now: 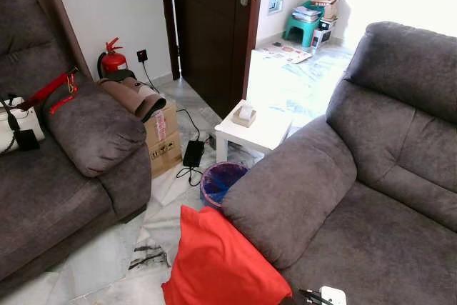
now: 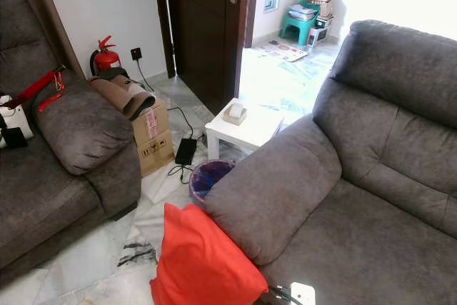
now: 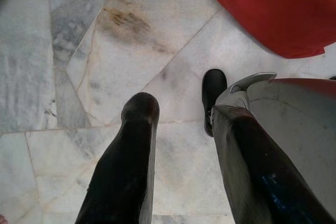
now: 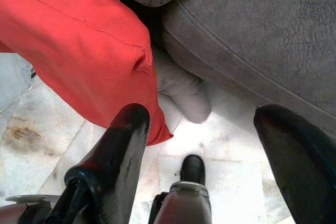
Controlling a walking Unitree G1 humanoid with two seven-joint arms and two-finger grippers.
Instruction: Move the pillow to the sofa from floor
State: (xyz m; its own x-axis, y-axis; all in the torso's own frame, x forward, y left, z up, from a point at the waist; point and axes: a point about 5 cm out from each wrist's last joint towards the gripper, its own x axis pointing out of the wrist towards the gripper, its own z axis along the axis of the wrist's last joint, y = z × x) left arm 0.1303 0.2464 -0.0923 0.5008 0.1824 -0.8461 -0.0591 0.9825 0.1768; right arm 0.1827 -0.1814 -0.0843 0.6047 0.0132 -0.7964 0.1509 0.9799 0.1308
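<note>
The right pincer (image 4: pixel 202 129) is hanging with fingers spread, gripping nothing, just above the red pillow (image 4: pixel 79 45). The left pincer (image 3: pixel 181 114) is likewise standing open over the marble floor (image 3: pixel 105 51). The pillow is resting on the floor, leaning against the grey sofa (image 1: pixel 371 198) armrest, near a bin (image 1: pixel 220 178).

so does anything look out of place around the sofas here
Yes: the red pillow is on the marble floor, leaning against the arm of the right-hand sofa rather than lying on a seat. A dark smudge marks the tile beside it.
</note>
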